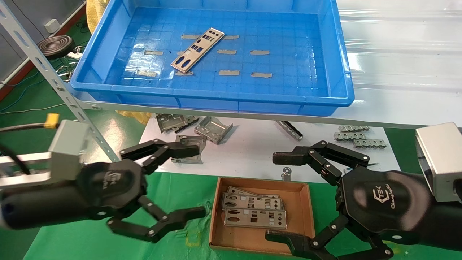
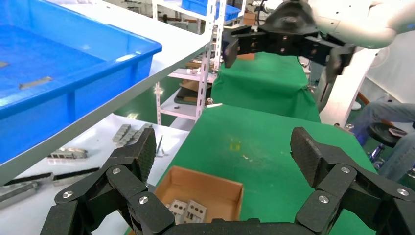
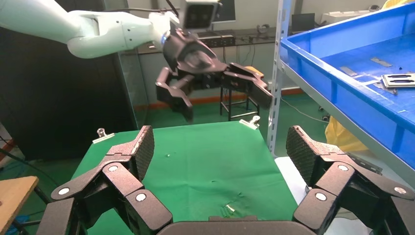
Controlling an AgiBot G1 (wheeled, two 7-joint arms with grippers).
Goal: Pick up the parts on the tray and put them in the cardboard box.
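One part (image 1: 197, 49) is seen lying flat and slanted on the grid floor of the tray (image 1: 90, 77), among short grey tape strips (image 1: 229, 72), with nothing touching it. The tray is carried on a pale shelf (image 1: 389, 72) above the lower counter (image 1: 187, 187), which is covered in green cloth. On that counter, between the two arms, the cardboard box (image 1: 305, 213) is set, and several parts (image 1: 254, 218) are stacked flat inside it, overlapping one another toward the side nearer the left arm. The left end effector (image 1: 196, 182) is held out over the counter beside the box, its fingers spread wide apart and nothing gripped between them; in the left wrist view the same wide gap is shown, with the box (image 2: 234, 188) lying below it. The right end effector (image 1: 276, 196) is held on the other side of the box, one finger reaching over the box's near corner, and it too is spread wide with nothing in its hold; the right wrist view confirms the open spread over the green cloth. Behind the box, on a white sheet (image 1: 252, 151), folded grey brackets (image 1: 213, 129) and small ridged strips (image 1: 353, 135) are left lying, apart from both arms.
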